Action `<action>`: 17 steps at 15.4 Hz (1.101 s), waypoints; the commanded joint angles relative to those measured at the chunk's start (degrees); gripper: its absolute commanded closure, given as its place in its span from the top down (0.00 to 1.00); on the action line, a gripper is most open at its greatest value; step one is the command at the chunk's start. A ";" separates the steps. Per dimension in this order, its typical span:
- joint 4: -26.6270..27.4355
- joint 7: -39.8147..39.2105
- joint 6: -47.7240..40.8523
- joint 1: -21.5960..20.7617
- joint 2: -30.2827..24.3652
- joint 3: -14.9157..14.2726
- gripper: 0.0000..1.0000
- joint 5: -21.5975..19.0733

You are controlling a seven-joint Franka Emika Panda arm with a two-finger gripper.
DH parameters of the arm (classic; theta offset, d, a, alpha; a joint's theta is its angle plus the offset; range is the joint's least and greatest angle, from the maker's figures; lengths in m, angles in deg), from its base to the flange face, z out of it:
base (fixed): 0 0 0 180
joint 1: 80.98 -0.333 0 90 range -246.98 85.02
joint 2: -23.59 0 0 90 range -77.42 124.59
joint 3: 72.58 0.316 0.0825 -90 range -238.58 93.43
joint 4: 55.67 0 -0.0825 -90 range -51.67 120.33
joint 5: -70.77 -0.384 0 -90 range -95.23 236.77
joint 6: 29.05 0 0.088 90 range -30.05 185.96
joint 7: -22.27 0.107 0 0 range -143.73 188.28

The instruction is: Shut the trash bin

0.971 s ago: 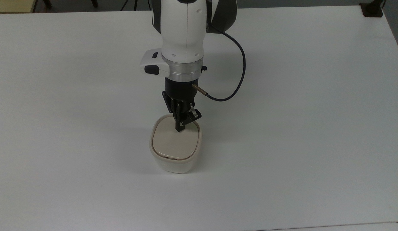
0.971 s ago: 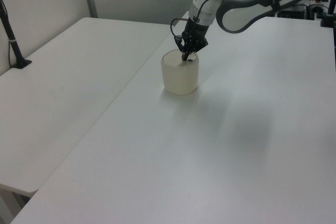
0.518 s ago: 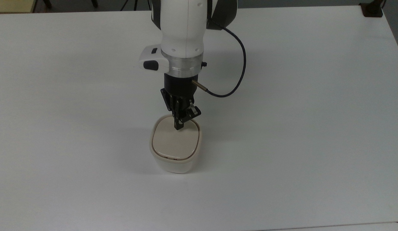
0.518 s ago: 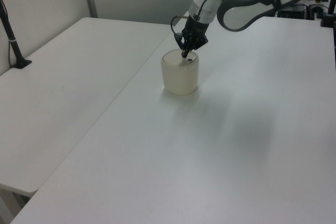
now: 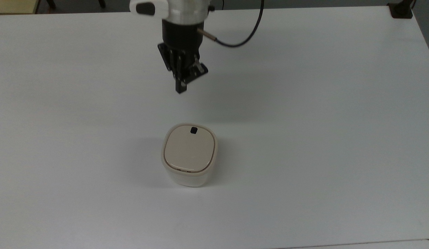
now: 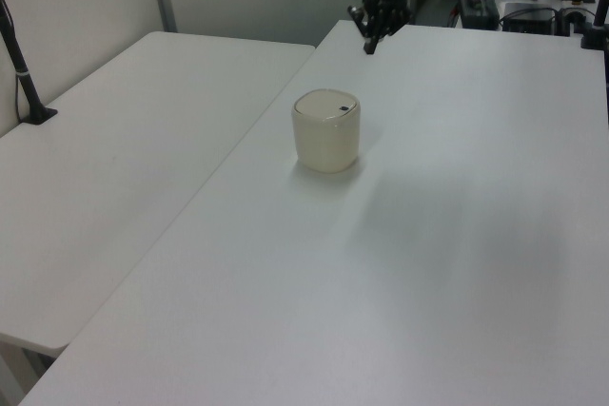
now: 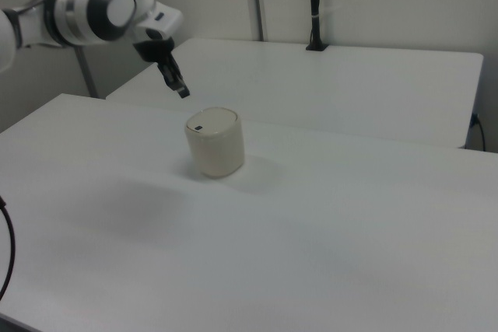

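**Lid down on the desktop bin, gripper clear above the table**

The trash bin stands upright on the white table, a little toward the near edge in the top view and roughly midway across it. Its beige lid lies flat inside the cream rim, with no gap visible along the edge in any of the three views. The small black square button sits near the lid's far edge in the top view, uncovered.

The gripper hangs in the air well apart from the bin, toward the top view's upper side and slightly to the top view's left of the bin's centre. In the right view it sits above and to the right view's left of the bin; in the left view it is high behind the bin. The fingers appear clenched together into a single dark tip, and they hold nothing.

Judged from the flat lid, the closing step looks done and the arm is in its retreat phase. The next move probably calls for nothing more than parking the arm away from the bin; if the latch has not caught, a fresh downward press on the lid would be needed.

No brand mark, label or writing can be read on the bin, the gripper or the table.
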 commanded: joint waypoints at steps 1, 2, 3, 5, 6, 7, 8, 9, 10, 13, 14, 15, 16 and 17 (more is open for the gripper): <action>2.59 -9.13 -8.58 0.53 -6.62 0.23 0.25 -3.95; 2.76 -12.11 -10.95 0.80 -8.03 0.15 0.37 -4.92; 2.85 -14.58 -12.97 1.15 -9.43 0.14 0.51 -5.71; 5.03 -18.54 -15.01 1.50 -12.77 0.06 0.80 -6.68; 7.23 -21.08 -15.10 1.41 -14.79 0.06 0.87 -6.86; 9.07 -24.41 -15.19 1.41 -16.38 0.06 0.93 -6.86; 10.14 -28.19 -15.45 1.33 -17.26 -0.03 0.99 -6.86; 10.15 -32.32 -16.93 1.41 -17.36 0.06 1.00 -6.86; 9.80 -36.71 -17.99 1.59 -17.18 -0.03 1.00 -6.86; 9.54 -49.29 -18.09 3.43 -17.01 -0.03 1.00 -6.86; 8.75 -51.32 -18.18 3.87 -16.66 -0.03 1.00 -6.86; 8.48 -52.04 -18.18 4.48 -16.13 -0.03 1.00 -6.86; 7.78 -52.05 -18.18 4.75 -15.43 0.14 1.00 -6.69; 6.73 -52.13 -18.27 4.84 -14.82 0.14 1.00 -6.34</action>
